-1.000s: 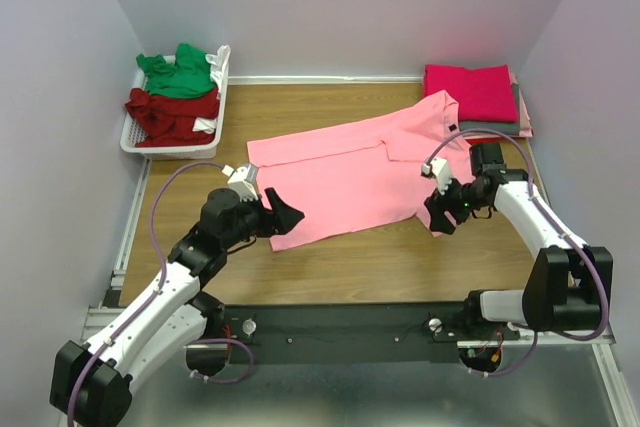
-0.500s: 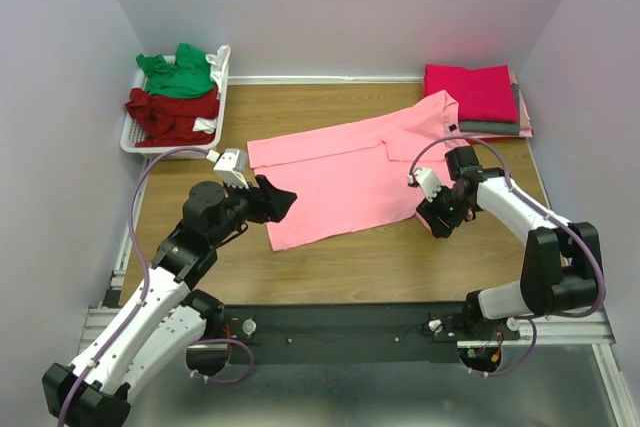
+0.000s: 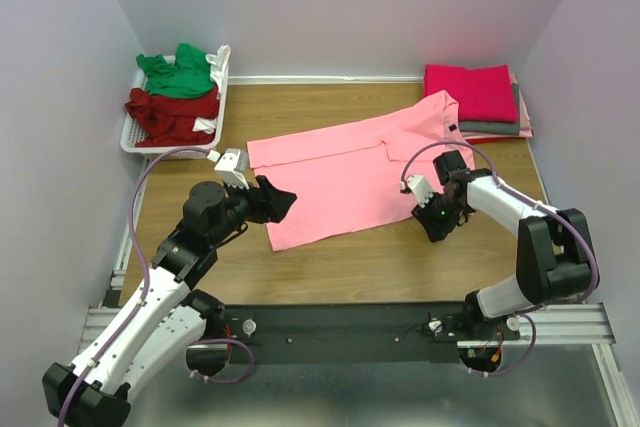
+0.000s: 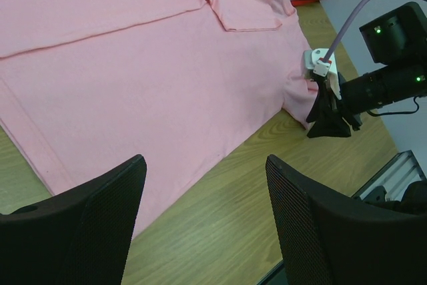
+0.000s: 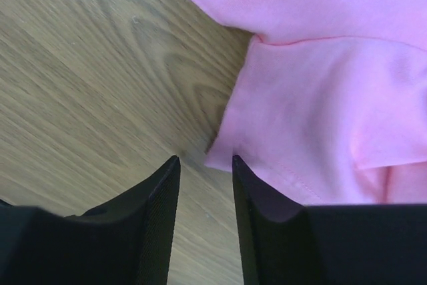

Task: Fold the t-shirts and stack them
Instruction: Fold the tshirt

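We see 3 views bright, evenly lit from above; shadows soft, short; wrist-view foreground slightly soft.

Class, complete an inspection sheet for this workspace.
Surface: wooden table.
Job's things: pink t-shirt spread out mid-table; magenta shirt folded on grey shirt, far right; green shirt and dark red shirt heaped far left.
Clutter: white basket holding the heaped shirts.
Grippers: left gripper open above the pink hem; right gripper narrowly open at a sleeve corner.
Cables: purple cable looped along each arm.
Surroundings: lilac walls; mounting rail in front.

Pink t-shirt — flat on table.
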Robot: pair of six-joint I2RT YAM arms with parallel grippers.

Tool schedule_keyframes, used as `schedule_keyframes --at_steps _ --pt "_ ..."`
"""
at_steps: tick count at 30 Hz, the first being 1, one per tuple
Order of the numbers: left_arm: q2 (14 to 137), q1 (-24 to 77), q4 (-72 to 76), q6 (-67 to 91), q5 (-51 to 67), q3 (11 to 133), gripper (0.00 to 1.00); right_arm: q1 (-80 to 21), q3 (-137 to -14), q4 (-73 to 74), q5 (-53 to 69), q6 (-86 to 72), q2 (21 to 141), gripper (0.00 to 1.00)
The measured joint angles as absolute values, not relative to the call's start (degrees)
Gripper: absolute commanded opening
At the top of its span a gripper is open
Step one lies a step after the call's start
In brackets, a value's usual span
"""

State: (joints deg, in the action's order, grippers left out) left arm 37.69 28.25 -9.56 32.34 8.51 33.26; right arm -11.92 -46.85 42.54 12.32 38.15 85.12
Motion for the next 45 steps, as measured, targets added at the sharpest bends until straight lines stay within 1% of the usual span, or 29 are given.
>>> schedule_keyframes --at_steps 6,9,13,14,15,18,19,22,26,30,32,35,38,45 --pt "37.6 28.3 -9.6 32.3 8.5 33.3 0.80 -12.9 -46.7 42.5 13.2 37.5 86.0 0.18" --pt "37.6 28.3 -9.6 32.3 8.5 33.3 0.80 -13.5 -46.9 42.8 14.6 37.2 86.1 0.12" --pt "37.5 28.3 -9.6 32.3 8.5 33.3 0.80 -14.0 -48.5 43.9 17.5 37.0 87.5 0.11" --pt "37.5 28.3 -9.6 32.3 8.5 33.3 0.80 -14.2 -49.6 44.3 18.9 36.9 88.3 0.12" --pt "37.5 28.3 -9.5 32.3 8.5 33.3 0.80 -14.3 -50.1 44.5 19.5 36.9 88.7 0.14" --pt "37.5 28.3 -9.5 32.3 8.5 33.3 0.80 -14.7 -51.9 45.3 22.0 36.8 90.0 0.30" --pt "37.5 28.3 -9.5 32.3 8.5 33.3 0.80 -14.8 -52.6 45.7 23.1 36.7 90.4 0.37" --pt "37.5 28.3 -9.6 32.3 8.5 33.3 0.80 -15.0 -53.9 46.8 24.6 36.4 90.7 0.46" --pt "37.3 28.3 -9.6 32.3 8.5 33.3 0.80 -14.9 -55.6 47.7 24.3 35.7 89.4 0.47" --pt "36.7 28.3 -9.5 32.3 8.5 33.3 0.80 -12.8 -56.4 48.4 23.1 34.8 85.4 0.47" --pt "36.5 28.3 -9.5 32.1 8.6 33.3 0.80 -9.0 -57.0 48.6 22.9 34.3 83.8 0.47" --pt "36.1 28.3 -9.5 32.1 8.6 33.2 0.80 0.3 -57.8 48.5 22.1 34.0 82.3 0.45" --pt "35.6 28.3 -9.4 31.9 8.6 33.2 0.80 7.5 -57.7 48.4 20.4 33.8 82.6 0.45" --pt "35.1 28.3 -9.1 31.5 8.9 33.2 0.80 14.1 -56.9 46.4 17.4 31.8 86.0 0.43"
